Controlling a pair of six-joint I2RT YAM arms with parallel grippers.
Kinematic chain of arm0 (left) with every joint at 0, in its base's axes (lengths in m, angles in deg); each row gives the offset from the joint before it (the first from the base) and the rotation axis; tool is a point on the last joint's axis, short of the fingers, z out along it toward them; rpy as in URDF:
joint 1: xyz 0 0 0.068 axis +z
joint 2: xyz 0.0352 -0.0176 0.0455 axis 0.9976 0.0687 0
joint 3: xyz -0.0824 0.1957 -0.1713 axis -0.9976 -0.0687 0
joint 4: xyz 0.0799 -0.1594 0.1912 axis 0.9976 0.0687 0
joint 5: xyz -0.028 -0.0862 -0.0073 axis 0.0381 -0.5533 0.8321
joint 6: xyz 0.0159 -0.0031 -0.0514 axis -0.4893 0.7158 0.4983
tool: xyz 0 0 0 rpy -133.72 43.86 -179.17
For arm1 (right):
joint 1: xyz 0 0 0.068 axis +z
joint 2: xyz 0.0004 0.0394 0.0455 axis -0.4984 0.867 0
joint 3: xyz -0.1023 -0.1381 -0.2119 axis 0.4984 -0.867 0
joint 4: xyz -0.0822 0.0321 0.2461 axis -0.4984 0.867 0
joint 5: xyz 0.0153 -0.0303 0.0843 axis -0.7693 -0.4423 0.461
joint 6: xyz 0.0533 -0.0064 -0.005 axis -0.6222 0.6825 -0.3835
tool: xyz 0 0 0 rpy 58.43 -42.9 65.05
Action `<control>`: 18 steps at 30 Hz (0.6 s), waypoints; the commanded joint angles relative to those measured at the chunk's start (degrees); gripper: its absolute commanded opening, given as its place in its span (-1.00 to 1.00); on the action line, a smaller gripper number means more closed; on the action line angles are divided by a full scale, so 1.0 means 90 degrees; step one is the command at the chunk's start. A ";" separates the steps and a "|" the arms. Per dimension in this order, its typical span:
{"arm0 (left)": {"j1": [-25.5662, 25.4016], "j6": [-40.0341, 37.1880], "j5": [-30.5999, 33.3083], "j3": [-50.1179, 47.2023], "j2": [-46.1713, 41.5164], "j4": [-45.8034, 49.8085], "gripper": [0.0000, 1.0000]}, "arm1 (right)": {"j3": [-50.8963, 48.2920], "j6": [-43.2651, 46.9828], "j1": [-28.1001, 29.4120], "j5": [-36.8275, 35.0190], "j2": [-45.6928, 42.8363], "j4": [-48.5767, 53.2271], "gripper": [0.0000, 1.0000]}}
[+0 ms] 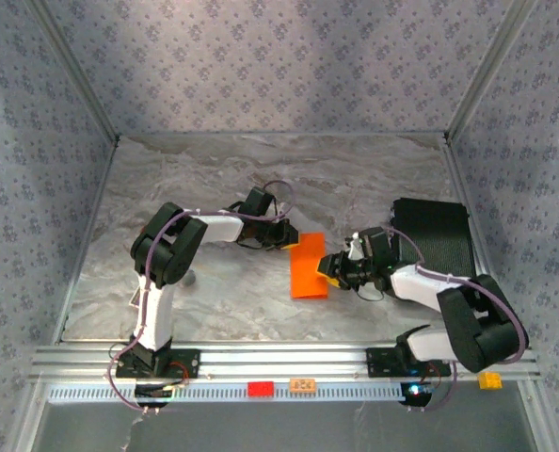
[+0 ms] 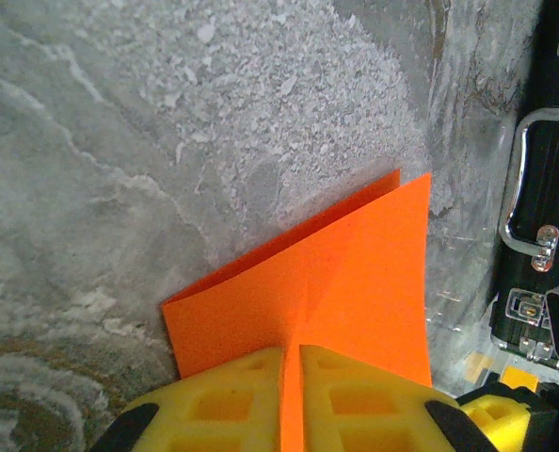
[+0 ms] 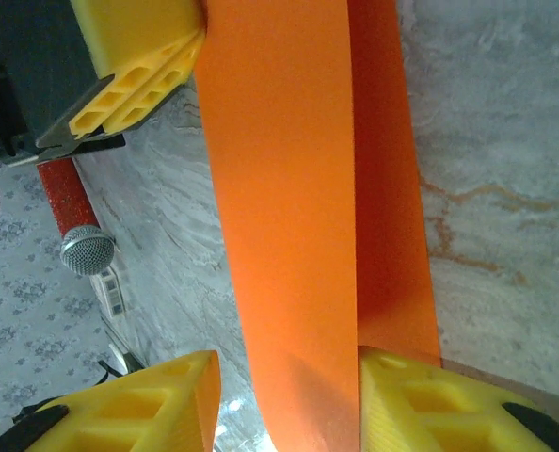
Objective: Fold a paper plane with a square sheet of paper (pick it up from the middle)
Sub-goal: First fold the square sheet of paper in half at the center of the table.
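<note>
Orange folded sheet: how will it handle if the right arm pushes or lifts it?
Likely floppy: the square sheet of paper is thin and curves away from where the left gripper pinches it. Probably very light, so a push would slide or buckle it. Its fold may stiffen it a little lengthwise; the right gripper straddles it, open.

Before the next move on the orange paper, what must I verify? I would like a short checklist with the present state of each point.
1. Left gripper shut on the orange paper: ok.
2. Paper passes between the fingers of the right gripper: ok.
3. Right gripper clamped on the paper: not ok, its jaws stand apart.
4. Paper folded into two layers: ok, with the far corners a little offset.
5. Fold pressed sharp along its whole length: cannot tell.
6. Black case apart from the paper: ok.
</note>
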State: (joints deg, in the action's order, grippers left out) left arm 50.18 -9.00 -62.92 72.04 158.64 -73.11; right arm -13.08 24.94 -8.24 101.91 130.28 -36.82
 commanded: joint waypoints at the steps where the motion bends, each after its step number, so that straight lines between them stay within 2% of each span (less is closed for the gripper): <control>1: -0.0035 -0.0034 0.0075 -0.0071 0.0066 0.0055 -0.75 | 0.0162 0.0153 -0.0066 0.0294 0.0183 -0.0335 -0.18; 6: -0.0036 -0.0053 0.0017 0.0056 0.0053 0.0096 -0.72 | 0.0126 0.0243 -0.0136 0.0316 0.0376 -0.0435 -0.31; 11: -0.0024 -0.0281 -0.0156 0.0603 -0.0105 0.0502 -0.63 | 0.0101 0.0336 -0.0186 0.0295 0.0517 -0.0426 -0.57; 14: -0.0025 -0.0535 -0.0035 0.0934 -0.0352 0.0976 -0.50 | 0.0087 0.0264 -0.0165 0.0266 0.0593 -0.0535 -0.67; 18: -0.0020 -0.0673 0.0314 0.0796 -0.0951 0.1068 -0.23 | 0.0075 0.0026 -0.0113 0.0156 0.0620 -0.0798 -0.78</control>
State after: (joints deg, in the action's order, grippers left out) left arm 50.07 -12.54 -61.96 78.79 155.76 -66.20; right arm -12.93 26.45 -9.51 103.42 135.24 -41.61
